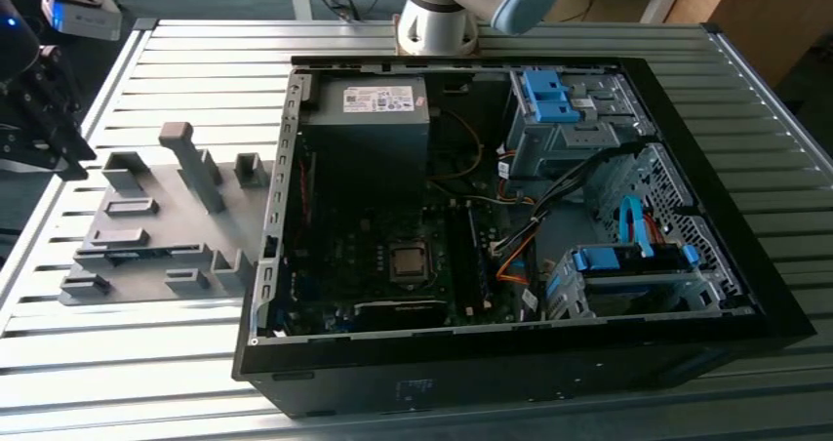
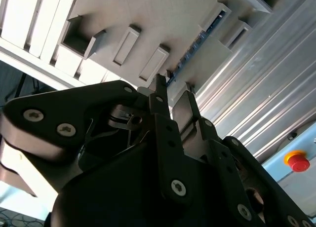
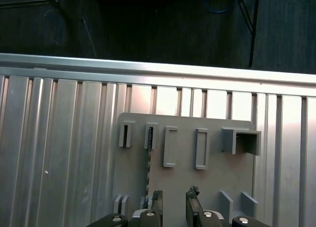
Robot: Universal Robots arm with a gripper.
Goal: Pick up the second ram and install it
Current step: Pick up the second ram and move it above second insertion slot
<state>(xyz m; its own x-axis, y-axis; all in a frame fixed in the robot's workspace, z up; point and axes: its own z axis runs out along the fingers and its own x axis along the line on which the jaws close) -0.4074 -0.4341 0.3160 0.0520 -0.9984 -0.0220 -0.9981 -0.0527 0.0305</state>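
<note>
Ribbed silver metal worktop (image 1: 195, 51). On it, open black computer tower case (image 1: 521, 382) lying on side, motherboard exposed. Beside case, at exterior view's left, flat grey plastic holder plate (image 1: 156, 231) with upright blocks. Above plate, black two-finger hand (image 3: 175, 202), fingers apart, nothing between. Second ram (image 2: 197, 42), thin blue circuit-board stick, on edge in plate's slots, one end just beside fingertip.

ram (image 3: 147, 173) between holder blocks (image 3: 170, 147), narrow clearance
</note>
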